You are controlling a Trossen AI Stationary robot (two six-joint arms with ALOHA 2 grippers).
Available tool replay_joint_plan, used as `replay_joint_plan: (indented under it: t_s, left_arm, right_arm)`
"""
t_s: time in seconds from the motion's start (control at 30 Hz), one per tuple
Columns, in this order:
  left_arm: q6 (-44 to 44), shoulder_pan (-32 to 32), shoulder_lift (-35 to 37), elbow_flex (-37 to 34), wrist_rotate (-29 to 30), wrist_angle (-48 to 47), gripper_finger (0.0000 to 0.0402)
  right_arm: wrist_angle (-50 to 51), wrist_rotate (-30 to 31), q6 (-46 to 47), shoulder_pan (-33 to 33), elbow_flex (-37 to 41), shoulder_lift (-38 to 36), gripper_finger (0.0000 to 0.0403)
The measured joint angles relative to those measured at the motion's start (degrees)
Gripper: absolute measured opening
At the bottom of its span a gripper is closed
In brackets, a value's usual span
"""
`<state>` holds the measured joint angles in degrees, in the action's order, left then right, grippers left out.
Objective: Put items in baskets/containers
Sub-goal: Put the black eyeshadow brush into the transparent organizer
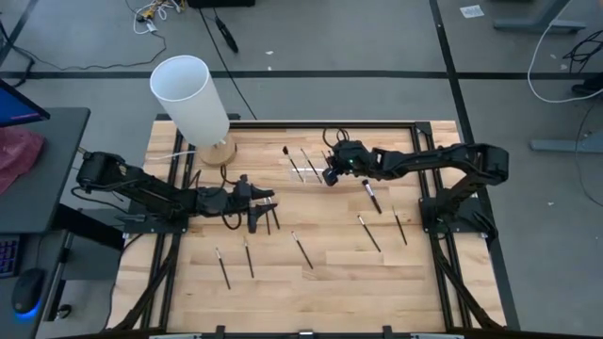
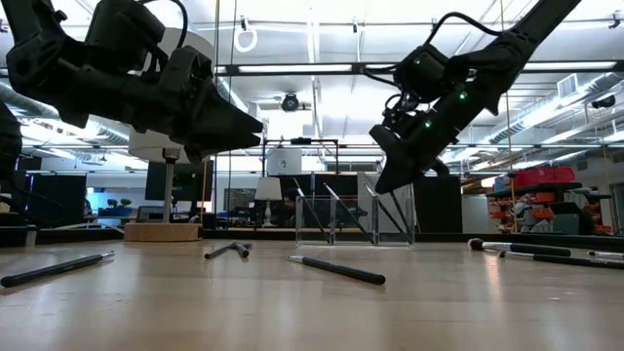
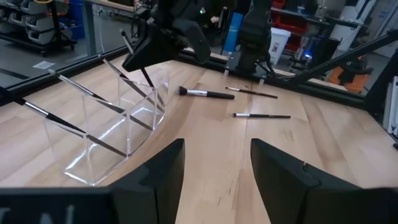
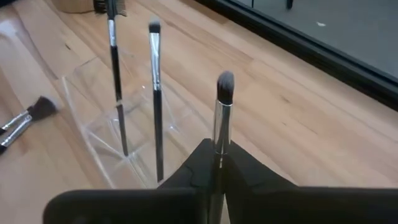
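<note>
Brushes lie scattered across the table (image 1: 311, 282); three stand in the clear holder (image 3: 118, 134) toward the far side. Above it, the right gripper (image 4: 217, 163) pinches a silver-ferruled brush (image 4: 222, 115) by its handle. Light, stiff and slippery, it seems best held mid-handle. The left gripper (image 3: 214, 165) waits open nearby.

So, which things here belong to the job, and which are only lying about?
Job:
- clear plastic holder, brushes already standing inside
- brush gripped by the right gripper over the holder
- loose brushes on the table
- left gripper, open, waiting

Lying about:
- white cylinder on wooden base
</note>
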<state>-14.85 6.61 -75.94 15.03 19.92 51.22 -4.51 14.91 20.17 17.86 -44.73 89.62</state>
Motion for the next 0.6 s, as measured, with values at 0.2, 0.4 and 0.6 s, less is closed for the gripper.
replay_joint_plan:
  t_s: [0.2,0.4,0.6]
  left_arm:
    - [0.00,0.00,0.00,0.00,0.00,-0.04,0.0188]
    - [0.04,0.00,0.00,0.00,0.00,-0.05,0.0188]
    - [0.02,0.00,0.00,0.00,0.00,-0.04,0.0188]
  right_arm:
    - [-0.09,-1.06,0.15,0.52,0.00,0.94,0.0028]
    - [-0.07,-1.09,-0.07,0.52,0.00,0.94,0.0030]
    - [-0.07,-1.04,-0.07,0.54,0.00,0.94,0.0047]
